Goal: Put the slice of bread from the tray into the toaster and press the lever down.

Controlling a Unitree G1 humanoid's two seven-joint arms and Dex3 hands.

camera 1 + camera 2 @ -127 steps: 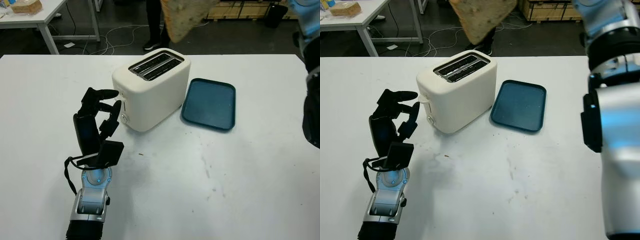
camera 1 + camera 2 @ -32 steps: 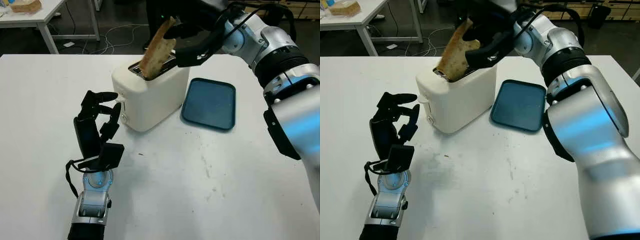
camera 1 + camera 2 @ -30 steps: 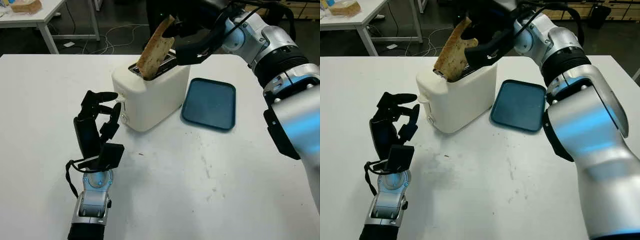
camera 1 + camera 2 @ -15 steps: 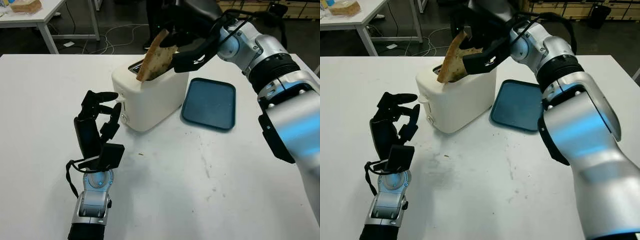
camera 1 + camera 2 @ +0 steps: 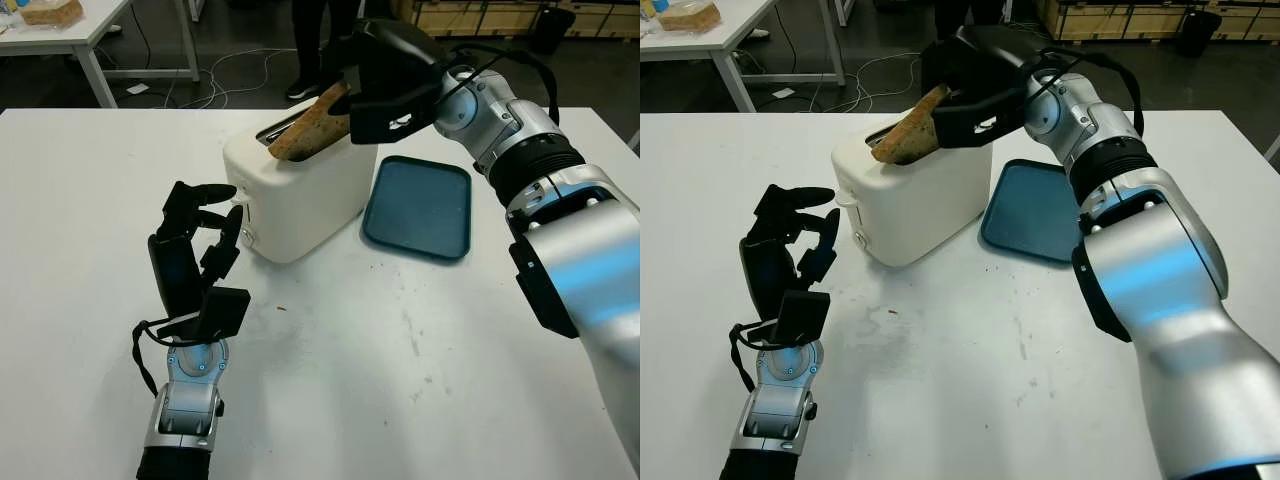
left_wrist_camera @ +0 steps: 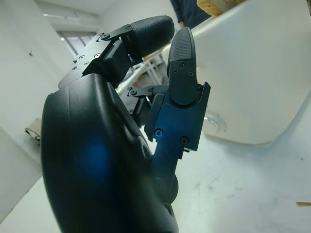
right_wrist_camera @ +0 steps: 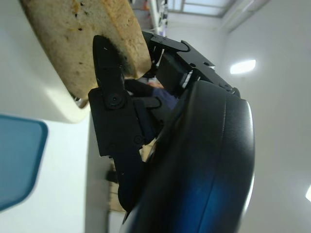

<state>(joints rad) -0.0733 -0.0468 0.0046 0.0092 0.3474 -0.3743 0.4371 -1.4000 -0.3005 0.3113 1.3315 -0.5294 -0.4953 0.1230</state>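
Note:
A white two-slot toaster (image 5: 300, 190) stands mid-table. Over its top my right hand (image 5: 385, 85) is shut on the slice of bread (image 5: 305, 128), which lies steeply tilted with its low corner at the near slot and its high end in my fingers (image 7: 114, 94). The empty blue tray (image 5: 418, 208) lies just right of the toaster. My left hand (image 5: 195, 245) is raised on the table in front of the toaster's lever side, close to it but apart, holding nothing. The toaster wall (image 6: 252, 73) fills the space beyond its fingers (image 6: 184, 73).
The white table (image 5: 400, 380) stretches wide in front of the toaster and tray. A person's legs (image 5: 315, 40) stand beyond the far edge. Another white table (image 5: 70, 30) with a bagged loaf of bread sits at the back left, cables on the floor.
My right hand has come down from high above with the bread to the toaster top. In the last second the slice tipped from near upright to steeply leaning. The left hand has not moved.

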